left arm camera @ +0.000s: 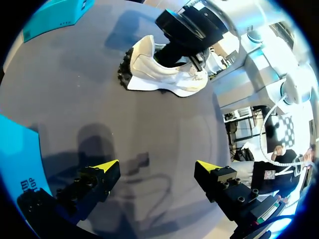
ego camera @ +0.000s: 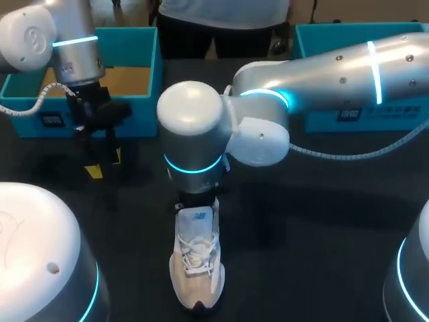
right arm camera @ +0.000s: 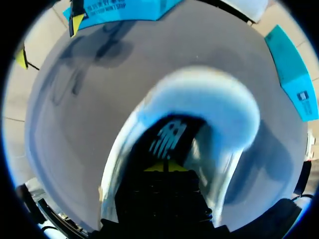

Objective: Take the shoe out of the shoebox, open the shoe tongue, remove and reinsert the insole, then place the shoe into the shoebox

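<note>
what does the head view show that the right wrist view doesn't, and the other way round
Only the head view: the shoe's laces and toe, the brown floor inside the open teal shoebox, and the right arm reaching over the shoe's heel end.

Only the right wrist view: the inside of the shoe's opening, with the right hand down in it. In the head view the arm hides this.

Both: the white shoe on the dark table, the shoebox, a second teal box, and the left hand hanging near the shoebox.

right arm [ego camera: 268,127] over shoe [ego camera: 196,272] heel, open table [ego camera: 322,228] either side, left claw [left arm camera: 157,167] hanging clear
</note>
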Motion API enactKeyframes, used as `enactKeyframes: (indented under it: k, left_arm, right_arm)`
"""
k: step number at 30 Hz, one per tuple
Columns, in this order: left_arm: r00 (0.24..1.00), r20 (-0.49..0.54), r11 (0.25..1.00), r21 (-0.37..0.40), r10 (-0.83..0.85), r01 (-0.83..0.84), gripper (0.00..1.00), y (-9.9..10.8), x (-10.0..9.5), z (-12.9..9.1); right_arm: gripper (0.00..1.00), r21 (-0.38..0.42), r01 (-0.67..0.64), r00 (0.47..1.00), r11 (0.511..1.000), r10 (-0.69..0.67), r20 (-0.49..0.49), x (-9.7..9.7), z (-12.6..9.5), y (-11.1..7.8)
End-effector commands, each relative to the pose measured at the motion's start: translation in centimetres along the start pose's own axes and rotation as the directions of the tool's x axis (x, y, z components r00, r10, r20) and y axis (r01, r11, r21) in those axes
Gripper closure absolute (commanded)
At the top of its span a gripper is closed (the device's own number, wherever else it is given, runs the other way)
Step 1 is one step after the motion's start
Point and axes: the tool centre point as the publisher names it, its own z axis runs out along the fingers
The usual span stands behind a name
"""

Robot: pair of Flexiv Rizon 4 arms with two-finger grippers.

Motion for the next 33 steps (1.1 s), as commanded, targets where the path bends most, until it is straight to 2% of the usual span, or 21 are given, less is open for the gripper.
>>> enactKeyframes:
  k: [1,6,9,13,16,22,29,33]
  left_arm:
    - [1.000,0.000,1.000,-0.015,0.006,-0.006,0.00,-0.6,0.0,-0.1]
    - [1.000,0.006,1.000,-0.022,0.021,-0.021,0.00,-1.3,0.3,-0.1]
    - [1.000,0.008,0.999,-0.022,0.023,-0.023,0.00,-1.3,0.5,-0.1]
    - [1.000,0.010,1.000,-0.018,0.022,-0.022,0.00,-1.1,0.7,-0.1]
    - [1.000,0.011,1.000,-0.013,0.019,-0.019,0.00,-0.7,0.8,-0.1]
    - [1.000,0.011,1.000,-0.004,0.010,-0.010,0.00,0.2,1.0,-0.2]
    - [1.000,0.009,1.000,0.007,0.004,-0.004,0.00,1.2,0.9,-0.3]
    - [1.000,0.006,1.000,0.012,0.004,-0.004,0.00,1.6,0.8,-0.3]
  right_arm:
    - [1.00,0.006,-0.021,1.000,1.000,0.021,-0.014,0.9,3.9,-2.5]
    - [1.00,0.034,-0.044,0.998,0.998,0.045,-0.041,1.2,4.6,-3.7]
    - [1.00,-0.041,-0.060,0.997,0.997,0.058,-0.041,0.9,3.0,-3.6]
    - [1.00,-0.172,-0.041,0.999,0.984,0.038,-0.022,0.4,0.0,-2.2]
    - [1.00,-0.240,-0.020,1.000,0.971,0.014,-0.028,0.2,-1.3,-0.6]
    - [1.00,-0.303,-0.007,0.997,0.953,-0.016,-0.073,0.2,-2.7,1.9]
    - [1.00,-0.291,-0.045,0.984,0.956,-0.008,-0.179,0.6,-2.8,3.2]
    - [1.00,-0.256,-0.061,0.967,0.965,-0.007,-0.255,0.7,-2.8,3.6]
